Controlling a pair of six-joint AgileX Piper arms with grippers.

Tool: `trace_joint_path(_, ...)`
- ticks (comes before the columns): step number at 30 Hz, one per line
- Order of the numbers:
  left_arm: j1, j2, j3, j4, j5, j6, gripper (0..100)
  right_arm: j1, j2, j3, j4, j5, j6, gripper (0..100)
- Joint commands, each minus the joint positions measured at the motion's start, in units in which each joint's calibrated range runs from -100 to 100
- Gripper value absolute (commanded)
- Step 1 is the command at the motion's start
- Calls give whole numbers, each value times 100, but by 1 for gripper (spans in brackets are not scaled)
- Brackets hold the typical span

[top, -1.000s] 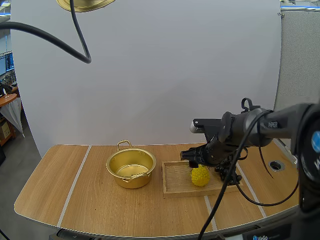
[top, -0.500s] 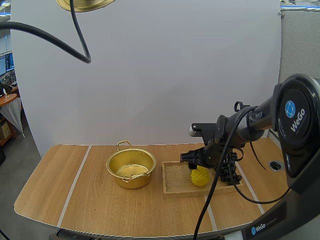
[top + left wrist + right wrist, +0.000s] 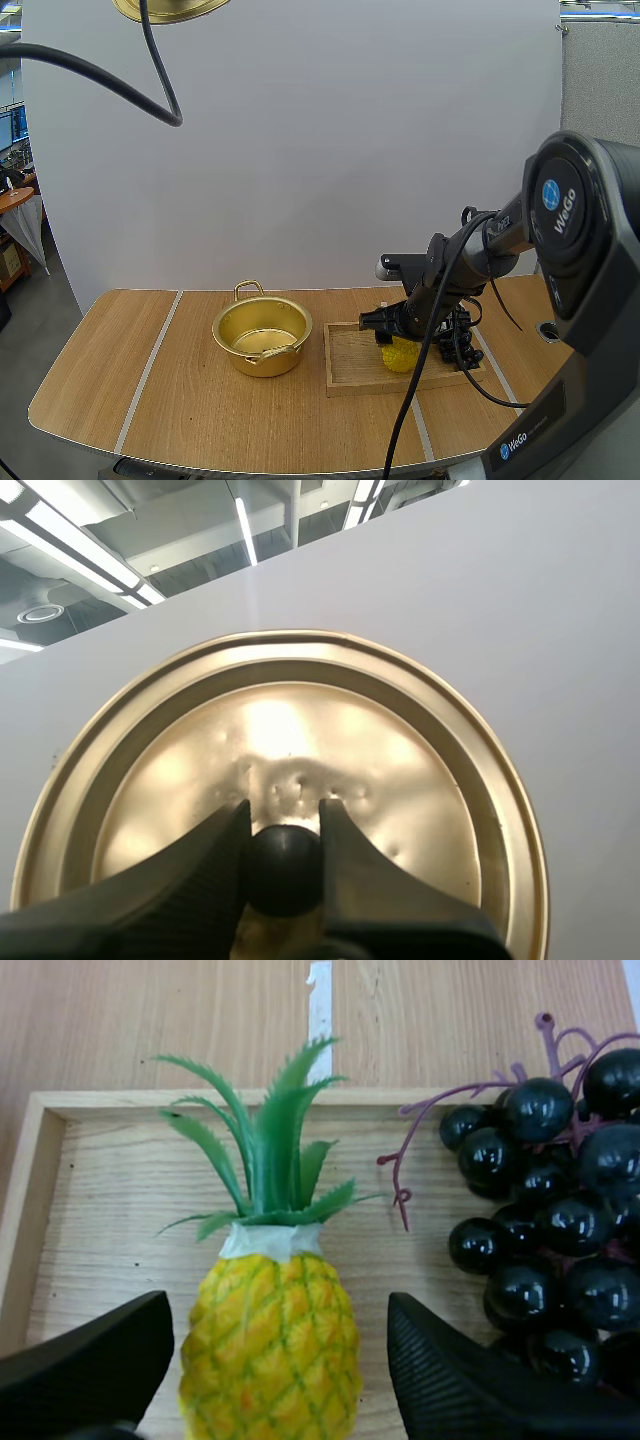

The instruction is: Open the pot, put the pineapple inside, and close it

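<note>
The open gold pot (image 3: pixel 262 335) stands on the table left of the wooden tray (image 3: pixel 350 368). High above it hangs the gold lid (image 3: pixel 170 8); my left gripper (image 3: pixel 285 825) is shut on the black knob (image 3: pixel 285 858) of that lid (image 3: pixel 290 750). The yellow pineapple (image 3: pixel 270 1345) with green leaves lies in the tray (image 3: pixel 100 1210). My right gripper (image 3: pixel 280 1310) is open, one finger on each side of the fruit. From above, my right gripper (image 3: pixel 390 328) covers part of the pineapple (image 3: pixel 400 355).
A bunch of dark grapes (image 3: pixel 550 1210) lies in the tray right beside the pineapple, close to one finger; from above the grapes (image 3: pixel 462 338) sit at the tray's right end. A round hole (image 3: pixel 549 331) is in the table at far right.
My right arm has come down and drawn in, bringing its open gripper low around the pineapple. The pot, the tray and the raised lid have not moved.
</note>
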Motion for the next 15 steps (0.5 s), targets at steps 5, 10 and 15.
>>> trace_joint_path(5, -20, -24, -50, 26, -195, -38, 0, -28, 350, -32, -34, -359, -31, 100)
trace_joint_path(10, -20, -24, -50, 26, -195, -38, 0, -28, 587, -32, -34, -537, -31, 100)
trace_joint_path(15, -20, -24, -50, 26, -195, -38, 0, -28, 743, -32, -34, -648, -31, 100)
